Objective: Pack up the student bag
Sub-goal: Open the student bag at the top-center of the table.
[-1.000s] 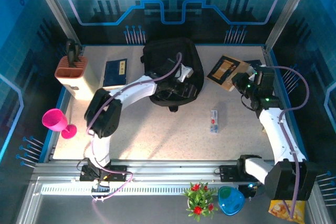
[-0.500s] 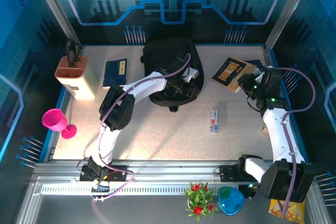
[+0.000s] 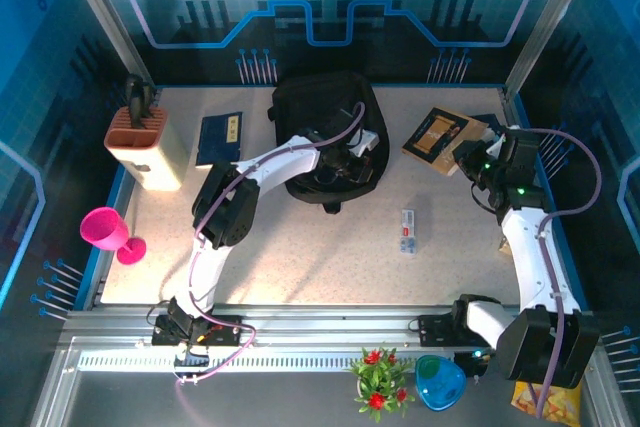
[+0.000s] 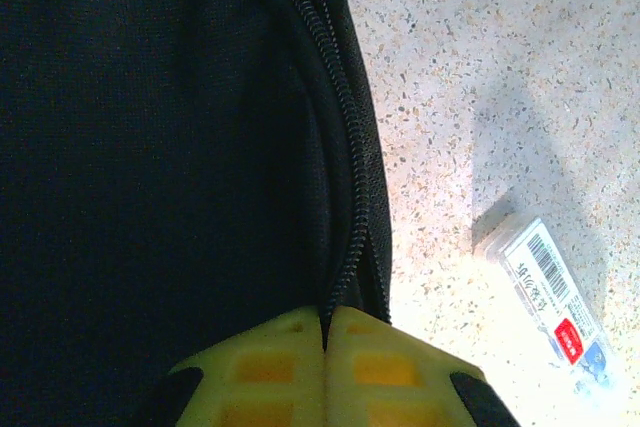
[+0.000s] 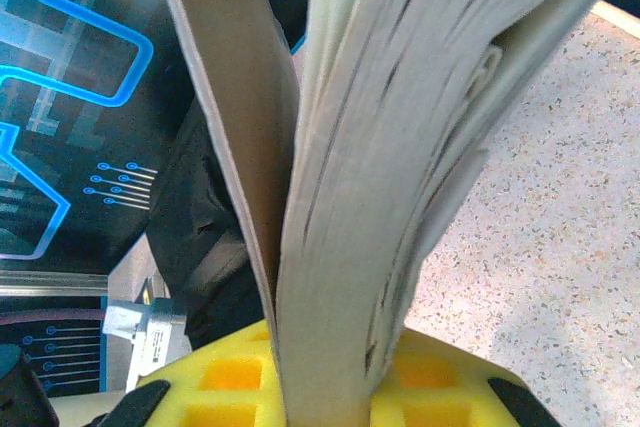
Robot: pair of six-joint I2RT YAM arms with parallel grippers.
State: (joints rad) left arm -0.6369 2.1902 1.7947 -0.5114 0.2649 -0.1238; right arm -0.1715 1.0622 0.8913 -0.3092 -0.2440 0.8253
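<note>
The student bag [image 3: 325,127], a large black backpack, lies at the back middle of the table. My left gripper [image 3: 345,162] sits on its front right part, shut on the bag's zip edge. In the left wrist view the zip line [image 4: 345,197] runs straight down into the seam between the closed yellow fingers [image 4: 270,367]. My right gripper [image 3: 470,157] is at the back right, shut on a brown-covered book [image 3: 438,135]. The book's page block [image 5: 400,147] rises from between the right gripper's pads [image 5: 225,377], with the bag [image 5: 200,237] dark behind it.
A small white barcoded pack [image 3: 407,230] [image 4: 555,312] lies right of the bag. A blue book [image 3: 219,137], a cream and orange holder [image 3: 145,142] and a pink goblet [image 3: 110,232] stand on the left. A plant [image 3: 378,377] and a blue bowl [image 3: 438,382] sit by the front rail.
My left arm reached further right across the bag and its gripper closed on the zip edge. The right arm shifted slightly right, still holding the book.
</note>
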